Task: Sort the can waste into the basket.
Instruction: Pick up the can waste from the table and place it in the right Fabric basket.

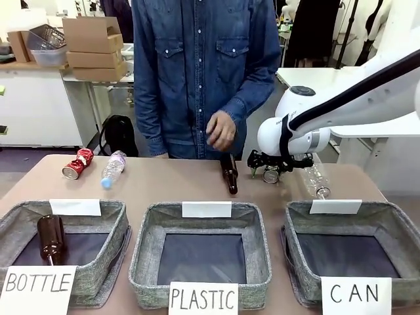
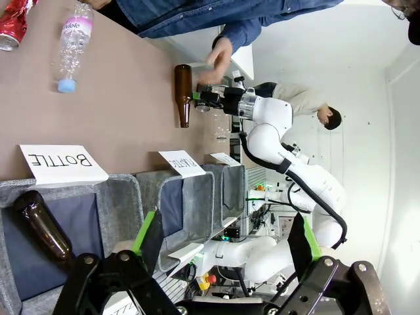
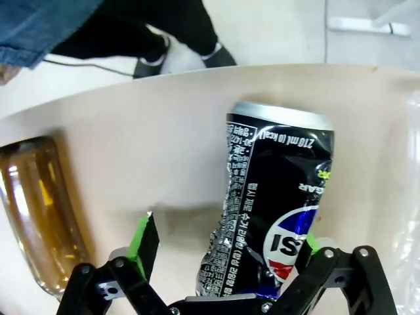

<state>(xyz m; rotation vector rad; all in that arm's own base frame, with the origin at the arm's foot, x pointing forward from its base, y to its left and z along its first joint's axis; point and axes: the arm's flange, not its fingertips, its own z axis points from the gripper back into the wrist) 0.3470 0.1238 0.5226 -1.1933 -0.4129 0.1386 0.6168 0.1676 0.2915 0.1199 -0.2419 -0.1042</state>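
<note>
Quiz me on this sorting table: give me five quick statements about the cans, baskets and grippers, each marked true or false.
1. The CAN basket holds no can. True.
2. The right gripper has a finger on each side of the dark can. True.
3. The red crushed can lies in the BOTTLE basket. False: it lies on the table, beside a clear plastic bottle.
4. The BOTTLE basket holds a brown bottle. True.
5. The left gripper is shut on a bottle. False: it is open, with nothing between its fingers.
</note>
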